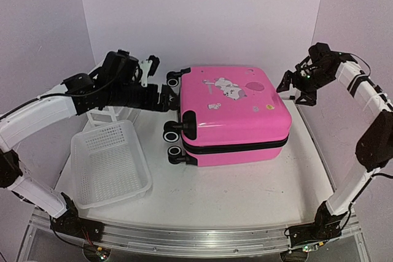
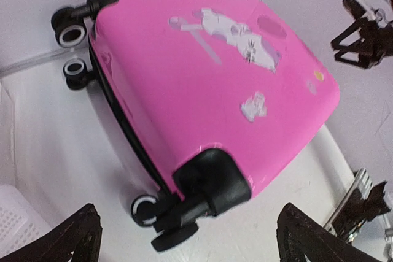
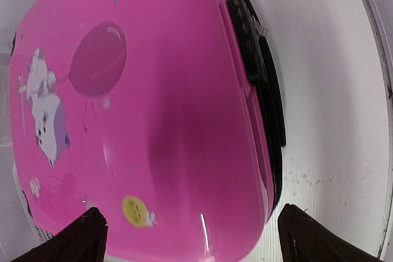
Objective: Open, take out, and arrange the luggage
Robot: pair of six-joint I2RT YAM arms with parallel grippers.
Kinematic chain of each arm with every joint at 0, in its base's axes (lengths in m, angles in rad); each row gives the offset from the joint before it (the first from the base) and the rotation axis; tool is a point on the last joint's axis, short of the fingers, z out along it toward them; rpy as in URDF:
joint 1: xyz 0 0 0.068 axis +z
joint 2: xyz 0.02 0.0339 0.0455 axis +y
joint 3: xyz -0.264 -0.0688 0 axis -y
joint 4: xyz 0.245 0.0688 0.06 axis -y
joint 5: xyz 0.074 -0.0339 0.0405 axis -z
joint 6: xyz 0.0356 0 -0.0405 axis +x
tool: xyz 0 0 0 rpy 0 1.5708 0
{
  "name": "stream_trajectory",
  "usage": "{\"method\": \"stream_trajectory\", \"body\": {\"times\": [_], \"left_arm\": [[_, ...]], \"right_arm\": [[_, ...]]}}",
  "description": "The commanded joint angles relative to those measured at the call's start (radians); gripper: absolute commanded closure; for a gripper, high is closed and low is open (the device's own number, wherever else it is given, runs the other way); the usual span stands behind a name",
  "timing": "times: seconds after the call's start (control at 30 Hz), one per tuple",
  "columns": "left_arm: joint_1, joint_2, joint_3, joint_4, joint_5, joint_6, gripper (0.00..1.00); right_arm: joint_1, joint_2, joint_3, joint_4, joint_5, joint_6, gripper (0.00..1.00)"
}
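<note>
**White tabletop, pink case closed, both pincers released**

Front left on the table [image 1: 245,200] sits a white mesh basket [image 1: 110,164]. Beyond it the luggage [image 1: 236,111] lies flat mid-table, shells together, stickers up, wheels pointing left. The left gripper [image 1: 171,97] hovers just beside those wheels, fingers spread, holding nothing. At the far right end, the right gripper [image 1: 295,93] hangs released too.

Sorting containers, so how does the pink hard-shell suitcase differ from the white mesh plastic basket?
The bright-pink hard-shell suitcase lies closed; the white mesh plastic basket is open-topped. The suitcase has solid walls and wheels; the basket has perforated walls, no wheels. Both rest on the table.
</note>
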Motion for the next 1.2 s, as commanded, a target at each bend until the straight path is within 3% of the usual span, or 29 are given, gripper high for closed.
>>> {"method": "stream_trajectory", "body": {"times": [0.0,0.1,0.33,0.53,0.67,0.87,1.03,1.17], "left_arm": [[0.070,0.162,0.236,-0.100,0.066,-0.035,0.01],[0.110,0.324,0.392,-0.142,0.137,-0.043,0.01],[0.136,0.571,0.630,-0.179,0.092,-0.011,0.01],[0.144,0.711,0.765,-0.178,0.202,-0.004,0.01],[0.150,0.801,0.822,-0.177,0.309,-0.016,0.03],[0.151,0.914,0.930,-0.177,0.467,-0.005,0.04],[0.151,1.019,1.061,-0.178,0.644,0.003,0.05],[0.152,1.015,1.078,-0.178,0.636,0.055,0.04]], "right_arm": [[-0.037,0.144,0.153,0.055,-0.125,0.013,0.02],[-0.070,0.222,0.193,0.054,-0.184,0.006,0.02],[-0.083,0.325,0.146,0.081,-0.479,-0.039,0.02],[-0.078,0.249,-0.066,0.150,-0.548,-0.010,0.07],[-0.059,0.108,-0.297,0.306,-0.604,0.063,0.12],[0.072,-0.125,-0.566,0.402,-0.555,0.135,0.12],[0.303,-0.336,-0.761,0.404,-0.354,0.223,0.10],[0.359,-0.538,-0.849,0.308,-0.207,0.261,0.08]]}}
